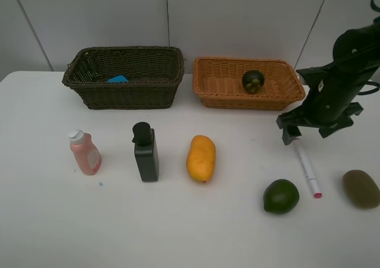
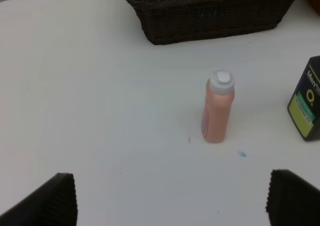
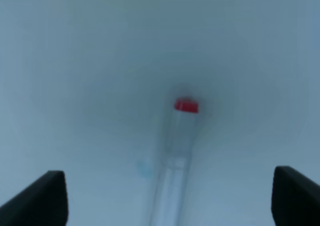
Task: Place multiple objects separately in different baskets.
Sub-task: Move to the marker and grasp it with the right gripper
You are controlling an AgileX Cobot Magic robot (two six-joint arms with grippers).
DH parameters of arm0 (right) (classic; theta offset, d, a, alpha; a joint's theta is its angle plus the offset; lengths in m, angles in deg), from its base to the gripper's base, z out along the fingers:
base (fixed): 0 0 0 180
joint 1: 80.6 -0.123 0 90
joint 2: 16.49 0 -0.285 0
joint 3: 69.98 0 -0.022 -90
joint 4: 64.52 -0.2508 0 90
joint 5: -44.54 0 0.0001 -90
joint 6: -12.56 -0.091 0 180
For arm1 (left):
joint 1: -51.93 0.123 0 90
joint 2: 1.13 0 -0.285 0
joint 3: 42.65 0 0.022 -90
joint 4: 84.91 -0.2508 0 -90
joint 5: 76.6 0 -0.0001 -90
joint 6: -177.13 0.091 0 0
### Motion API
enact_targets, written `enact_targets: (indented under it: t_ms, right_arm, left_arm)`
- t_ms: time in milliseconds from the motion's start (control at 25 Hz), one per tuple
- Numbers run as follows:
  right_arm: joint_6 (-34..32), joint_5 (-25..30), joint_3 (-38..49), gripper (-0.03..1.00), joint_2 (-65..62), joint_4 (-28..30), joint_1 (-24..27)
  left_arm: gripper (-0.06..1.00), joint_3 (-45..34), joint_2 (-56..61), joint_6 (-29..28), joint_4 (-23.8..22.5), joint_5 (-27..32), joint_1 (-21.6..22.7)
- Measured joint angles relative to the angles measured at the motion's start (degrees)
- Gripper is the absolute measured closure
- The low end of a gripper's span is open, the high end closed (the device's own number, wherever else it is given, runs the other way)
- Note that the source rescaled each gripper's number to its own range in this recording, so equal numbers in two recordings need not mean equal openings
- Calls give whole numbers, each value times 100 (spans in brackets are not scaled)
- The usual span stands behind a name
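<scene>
White table (image 1: 178, 226) holds the white marker (image 1: 308, 170), one end just under the right pincer (image 1: 307, 135), jaws spread wide.

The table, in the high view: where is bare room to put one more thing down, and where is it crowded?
Free: the front strip before the pink bottle, black pump bottle and mango; also the gap between mango and lime. Crowded: the right side, where lime, white marker and kiwi lie close and the open right pincer hangs over the marker.
</scene>
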Motion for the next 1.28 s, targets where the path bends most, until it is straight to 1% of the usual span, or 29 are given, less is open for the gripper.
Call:
enact_targets:
  t_ms: [560, 1080, 1160, 1240, 1280]
  right_arm:
    - [-3, -5, 0, -1, 690, -215, 0]
    - [14, -193, 0, -1, 808, -468, 0]
    - [14, -235, 0, 0, 808, -473, 0]
    - [14, -283, 0, 6, 813, -489, 0]
    - [14, -300, 0, 11, 813, -489, 0]
  left_arm:
    - [-5, 0, 0, 0, 0, 0, 0]
    - [-5, 0, 0, 0, 0, 0, 0]
    - [-5, 0, 0, 0, 0, 0, 0]
    - [-5, 0, 0, 0, 0, 0, 0]
    - [-5, 0, 0, 0, 0, 0, 0]
